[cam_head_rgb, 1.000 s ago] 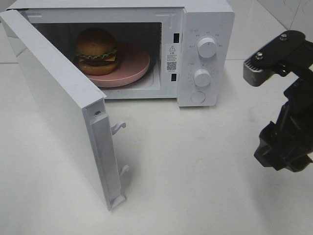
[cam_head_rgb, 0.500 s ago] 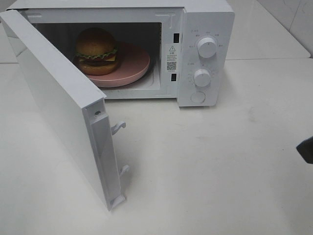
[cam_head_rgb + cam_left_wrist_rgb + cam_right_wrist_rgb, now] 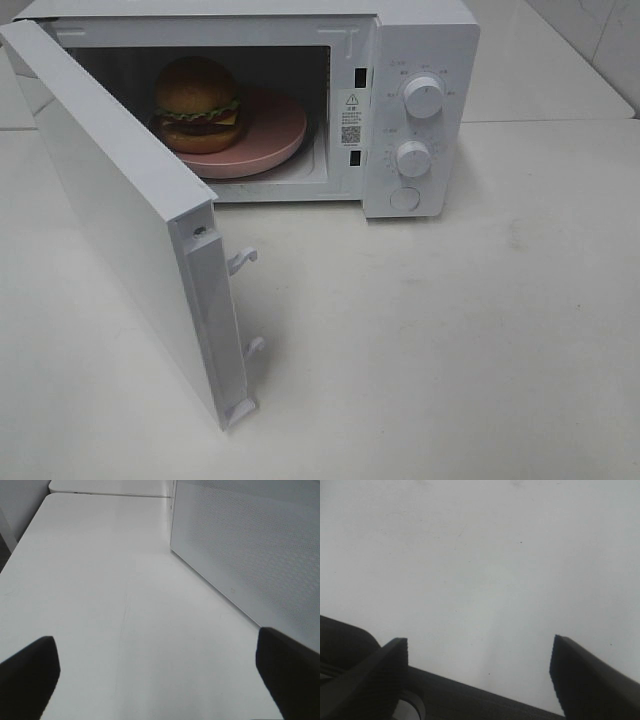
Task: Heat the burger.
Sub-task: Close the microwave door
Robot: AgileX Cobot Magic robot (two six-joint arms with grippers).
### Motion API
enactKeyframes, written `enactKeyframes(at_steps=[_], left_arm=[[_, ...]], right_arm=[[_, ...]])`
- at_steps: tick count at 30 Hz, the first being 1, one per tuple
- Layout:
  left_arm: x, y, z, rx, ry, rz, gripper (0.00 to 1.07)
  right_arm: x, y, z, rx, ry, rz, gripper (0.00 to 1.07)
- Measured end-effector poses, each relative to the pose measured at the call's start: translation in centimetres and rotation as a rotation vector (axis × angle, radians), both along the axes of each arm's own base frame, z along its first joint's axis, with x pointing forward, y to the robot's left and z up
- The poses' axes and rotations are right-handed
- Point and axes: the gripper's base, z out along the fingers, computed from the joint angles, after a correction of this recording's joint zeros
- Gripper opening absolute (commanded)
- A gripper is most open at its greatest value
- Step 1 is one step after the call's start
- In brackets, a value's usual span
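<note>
Surface: a white, matt table (image 3: pixel 450 330) carried the whole scene; it showed faint scuffs and a few small dark specks, and a straight seam (image 3: pixel 540 122) ran across it behind the appliance on the right. Beyond that seam, at the far right corner, lay pale tiling (image 3: pixel 605 35); whether wall or floor could not be told.

Appliance: a white microwave (image 3: pixel 420 30) stood at the back of the table; its door (image 3: pixel 110 200) was swung wide towards the camera, hinged on the left, with two latch hooks (image 3: pixel 242 260) projecting from its free edge; the control panel bore an upper knob (image 3: pixel 424 97), a lower knob (image 3: pixel 413 158) and a round button (image 3: pixel 404 198) beneath them; a warning label (image 3: pixel 350 117) sat on the frame beside the cavity.

Task item: the burger (image 3: pixel 197 103) was inside the cavity, upright, resting on the left part of a pink plate (image 3: pixel 275 130); bun, lettuce, cheese and patty were all visible.

Left gripper (image 3: pixel 155 642): seen in its wrist view only; its dark fingers (image 3: pixel 30 675) stood fully apart over bare table, with nothing between them; a white panel with a fine dotted pattern (image 3: pixel 250 540), apparently the door's outer face, stood just beside it.

Right gripper (image 3: pixel 480 642): seen in its wrist view only; the jaws were spread wide and held nothing; bare, lightly speckled table lay ahead of them, with a dark edge and a dark rounded object showing behind the fingers.
</note>
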Motion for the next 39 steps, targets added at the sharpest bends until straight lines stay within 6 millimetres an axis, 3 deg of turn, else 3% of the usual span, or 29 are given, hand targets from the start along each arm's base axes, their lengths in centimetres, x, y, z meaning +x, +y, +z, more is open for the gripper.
enactKeyframes(at_steps=[9,17,29,39], left_arm=[[0.0,0.0,0.0,0.000,0.000,0.000,1.00],[0.0,0.0,0.0,0.000,0.000,0.000,1.00],[0.0,0.0,0.0,0.000,0.000,0.000,1.00],[0.0,0.0,0.0,0.000,0.000,0.000,1.00]], right_arm=[[-3.8,-1.8,-1.8,0.044,-0.142,-0.125,0.76],[-6.0,-2.2,-2.0,0.106,-0.306,-0.184,0.76],[-8.6,-2.5,-1.9,0.145,-0.478,-0.208,0.76],[-8.6,-2.5,-1.9,0.147,-0.484,-0.207,0.76]])
